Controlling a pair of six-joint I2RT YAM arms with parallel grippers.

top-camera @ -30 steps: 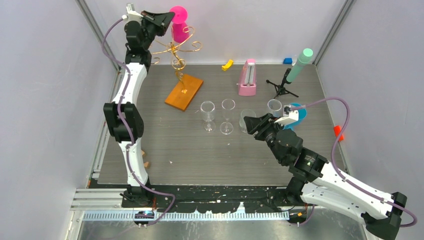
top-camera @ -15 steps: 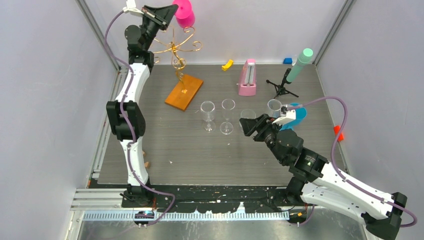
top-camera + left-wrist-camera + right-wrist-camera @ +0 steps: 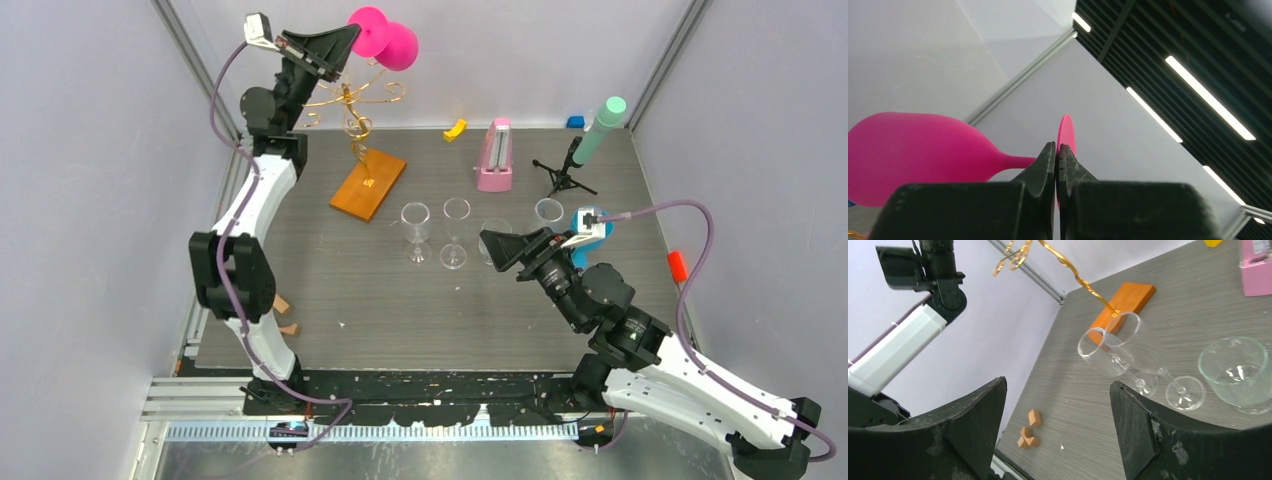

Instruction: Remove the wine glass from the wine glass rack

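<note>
The pink wine glass hangs on its side in the air, above and right of the gold wire rack on its orange base. My left gripper is shut on the glass's flat round foot. In the left wrist view the fingers pinch the foot edge-on, with the stem and bowl to the left. My right gripper is open and empty high over the table, near the clear glasses.
Two clear stemmed glasses and two clear tumblers stand mid-table. A pink box, a small tripod, a yellow piece and a teal cylinder stand behind. Small tan blocks lie at the left edge.
My left gripper has lifted the pink glass up and to the right, off the rack arms, tipping it onto its side. My right arm has risen slightly.
</note>
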